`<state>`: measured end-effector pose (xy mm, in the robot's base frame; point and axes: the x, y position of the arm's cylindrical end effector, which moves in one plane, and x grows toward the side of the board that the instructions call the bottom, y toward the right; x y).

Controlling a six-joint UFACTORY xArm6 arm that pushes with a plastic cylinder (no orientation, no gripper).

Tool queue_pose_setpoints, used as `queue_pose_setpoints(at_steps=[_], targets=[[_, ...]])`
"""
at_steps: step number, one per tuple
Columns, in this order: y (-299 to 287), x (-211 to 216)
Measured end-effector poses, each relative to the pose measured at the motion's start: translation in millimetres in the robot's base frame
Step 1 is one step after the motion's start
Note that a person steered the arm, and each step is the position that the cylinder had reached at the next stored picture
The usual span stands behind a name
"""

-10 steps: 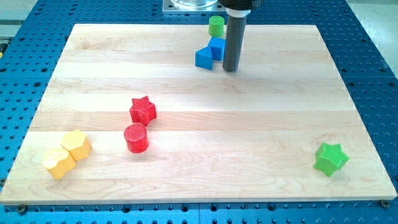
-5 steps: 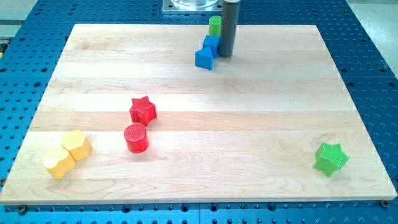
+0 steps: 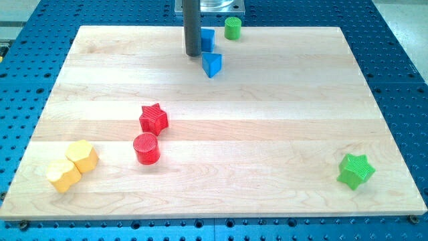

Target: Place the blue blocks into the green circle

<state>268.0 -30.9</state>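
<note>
My rod comes down at the view's top centre and my tip (image 3: 192,54) rests on the board. A blue cube (image 3: 208,39) sits just right of the rod, touching or nearly touching it. A blue triangular block (image 3: 212,64) lies a little below and right of my tip. The green circle, a short green cylinder (image 3: 233,28), stands at the board's top edge, right of the blue cube and apart from it.
A red star (image 3: 154,118) and a red cylinder (image 3: 146,148) lie left of centre. Two yellow blocks (image 3: 72,165) sit touching at the bottom left. A green star (image 3: 355,170) is at the bottom right. The wooden board (image 3: 267,134) lies on a blue perforated table.
My rod has moved from right of the blue blocks to their left, passing along the top. The blue cube shifted up and left; the blue triangular block slid slightly left and down.
</note>
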Motion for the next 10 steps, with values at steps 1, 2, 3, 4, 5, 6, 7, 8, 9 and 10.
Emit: queue_pose_setpoints(at_steps=[1,2,3,4,5,6,7,8,9,10], targets=[[30.6,-30.9],[12.0,-27.4],[-50.0,7.5],[-44.9,54.9],[-2.7,81.7],[43.7,74.2],[48.8,37.0],[19.5,25.8],[-3.3,25.8],[48.8,16.3]])
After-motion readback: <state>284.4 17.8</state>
